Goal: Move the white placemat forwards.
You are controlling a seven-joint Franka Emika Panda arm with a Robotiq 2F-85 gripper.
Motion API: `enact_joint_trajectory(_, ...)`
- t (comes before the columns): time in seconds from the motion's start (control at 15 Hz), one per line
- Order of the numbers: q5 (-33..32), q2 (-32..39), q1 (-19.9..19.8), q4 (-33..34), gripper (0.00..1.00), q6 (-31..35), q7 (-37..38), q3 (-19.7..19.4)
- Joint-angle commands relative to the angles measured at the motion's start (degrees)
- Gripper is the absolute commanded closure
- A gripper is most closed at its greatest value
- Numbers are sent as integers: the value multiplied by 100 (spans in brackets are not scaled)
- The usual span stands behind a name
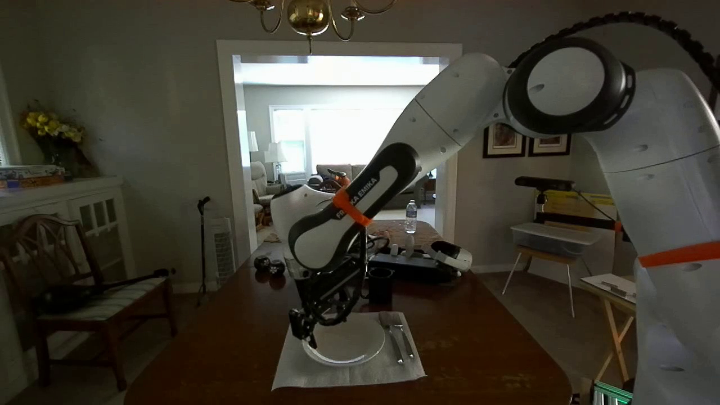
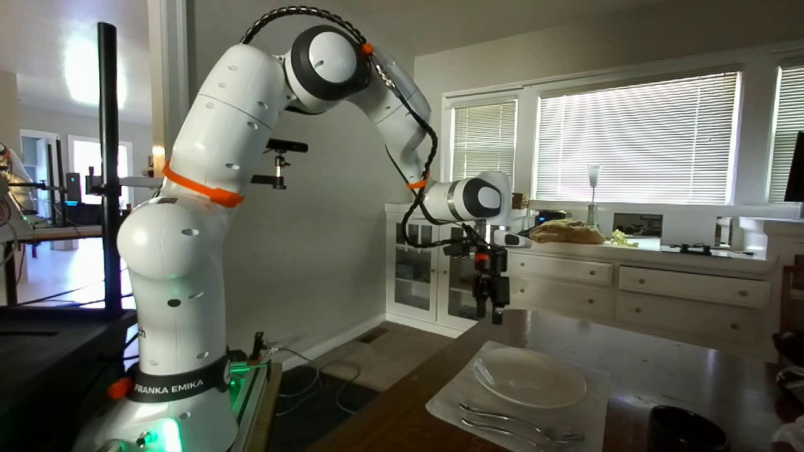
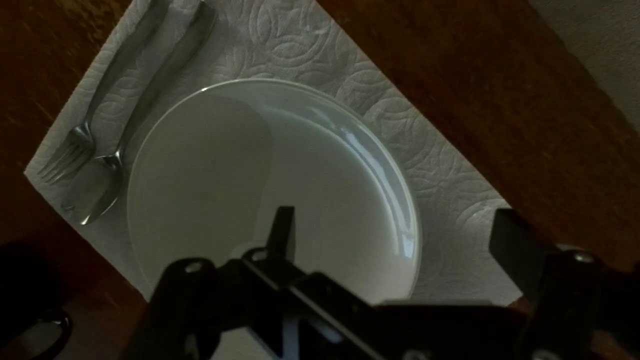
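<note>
White and embossed with rings, the placemat (image 1: 337, 378) lies on the near part of a glossy brown table (image 1: 484, 354). Its near edge ripples slightly. On it sits a round white plate (image 1: 360, 342), with a spoon (image 3: 150, 90) and a fork (image 3: 115, 71) side by side along the mat's right side in an exterior view; the wrist view shows the spoon nearer the plate and the fork nearer the mat's edge.

Over the left part of the mat hangs the black gripper (image 3: 398, 230), pointing down. Its jaws stand wide: in the wrist view one finger shows in front of the plate, the other in front of a corner of the mat. An exterior view shows the fingertips (image 2: 497, 316) apart from mat and plate. The white arm (image 1: 461, 107) reaches in from the right, orange bands (image 1: 351, 207) around it.

Just beyond the mat's far edge stands a black mug (image 1: 381, 286). Farther off lie a white-and-black device (image 1: 453, 257) to the right and two dark round objects (image 1: 276, 267) to the left. A clear bottle (image 1: 411, 218) stands upright toward the far end. Left of the table is a wooden chair (image 1: 121, 304) with a striped seat, a dark object (image 1: 62, 298) on it too murky to name. A brass chandelier (image 1: 308, 17) hangs overhead.
</note>
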Motion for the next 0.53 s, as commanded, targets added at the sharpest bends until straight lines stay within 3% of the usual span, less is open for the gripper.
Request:
enact_joint_trajectory(0.0, 38, 46, 106, 7, 0, 7, -6, -85)
enact_joint_trajectory(0.33, 39, 72, 121, 35, 0, 11, -3, -108)
enact_joint_trajectory(0.47, -246, 177, 239, 108, 0, -36, 371, -249)
